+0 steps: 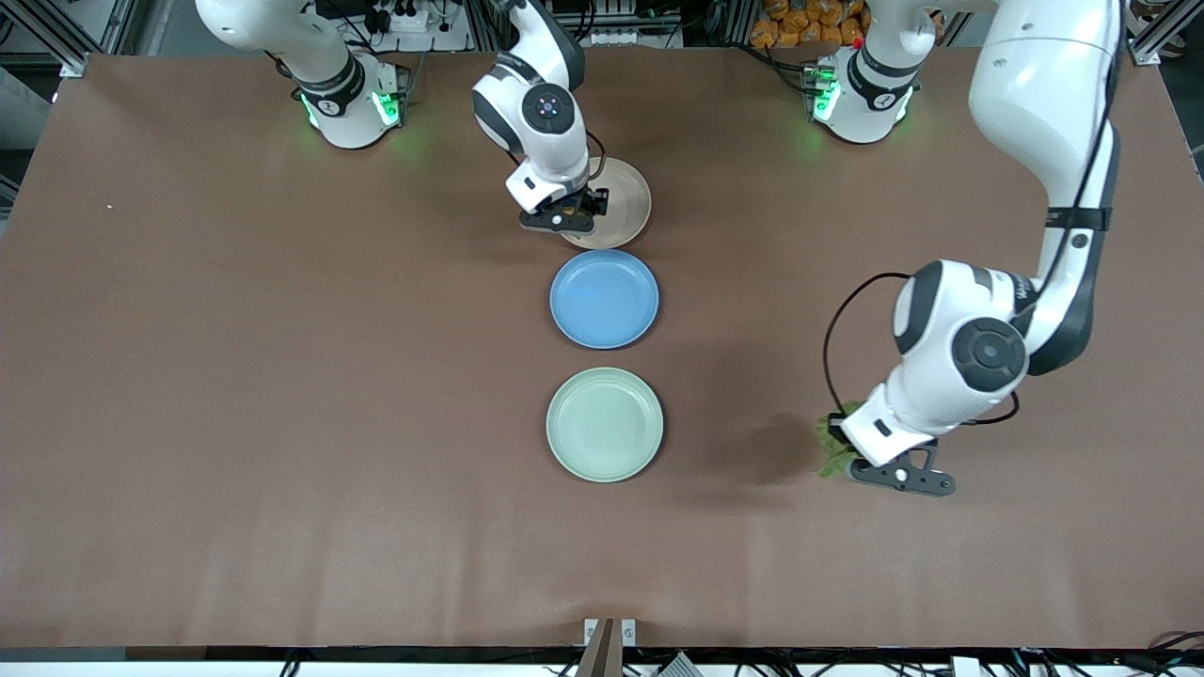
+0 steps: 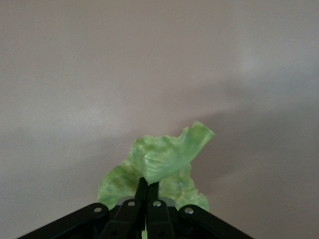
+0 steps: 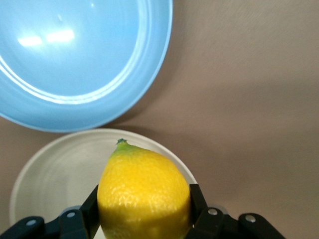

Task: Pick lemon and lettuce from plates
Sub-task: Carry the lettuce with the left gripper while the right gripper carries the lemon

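Right wrist view: right gripper (image 3: 144,219) clamps a pebbled oval lemon (image 3: 143,191) over the smooth round beige plate (image 3: 55,174); glossy blue plate (image 3: 84,59) fills frame's upper part. Front view, lower right of frame: left gripper (image 1: 870,461) pinches crinkled lettuce (image 1: 832,449) over bare brown table (image 1: 282,376), arm bent steeply down, mint plate (image 1: 605,425) well apart at centre.

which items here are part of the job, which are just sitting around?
In the job:
lemon, in the right gripper over the cream plate
lettuce, in the left gripper over bare table
green plate

Just sitting there:
blue plate, between the other two
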Tool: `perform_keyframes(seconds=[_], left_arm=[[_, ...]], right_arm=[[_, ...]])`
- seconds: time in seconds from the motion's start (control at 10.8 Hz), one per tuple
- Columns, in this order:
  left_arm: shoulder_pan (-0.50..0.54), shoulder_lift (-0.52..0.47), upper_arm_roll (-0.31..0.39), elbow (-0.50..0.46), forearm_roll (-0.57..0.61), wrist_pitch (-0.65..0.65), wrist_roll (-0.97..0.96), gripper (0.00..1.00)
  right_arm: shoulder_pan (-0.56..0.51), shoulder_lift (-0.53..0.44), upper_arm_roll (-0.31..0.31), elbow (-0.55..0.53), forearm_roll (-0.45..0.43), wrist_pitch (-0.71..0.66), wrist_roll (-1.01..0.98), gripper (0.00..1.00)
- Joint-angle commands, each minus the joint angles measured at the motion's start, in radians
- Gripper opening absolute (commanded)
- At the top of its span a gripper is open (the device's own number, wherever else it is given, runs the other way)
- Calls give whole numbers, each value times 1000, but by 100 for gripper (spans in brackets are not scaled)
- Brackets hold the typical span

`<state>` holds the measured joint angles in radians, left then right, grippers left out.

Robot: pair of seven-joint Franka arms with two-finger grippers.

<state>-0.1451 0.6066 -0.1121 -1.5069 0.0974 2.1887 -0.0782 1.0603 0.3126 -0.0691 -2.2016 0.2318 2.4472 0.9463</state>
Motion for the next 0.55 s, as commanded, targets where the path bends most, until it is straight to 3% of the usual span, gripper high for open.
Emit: perform_keyframes(seconds=[0.0, 0.28, 0.46], left_arm=[[54, 34, -17, -51, -12, -6, 37, 0], [116, 45, -18, -59, -47, -10, 38, 0], [119, 62, -17, -85, -97, -10, 41, 0]], right_arm=[[-25, -107, -81, 6, -6, -89, 9, 7], [-67, -93, -198, 45, -57, -112, -100, 7], [-187, -92, -202, 72, -57, -167, -260, 7]])
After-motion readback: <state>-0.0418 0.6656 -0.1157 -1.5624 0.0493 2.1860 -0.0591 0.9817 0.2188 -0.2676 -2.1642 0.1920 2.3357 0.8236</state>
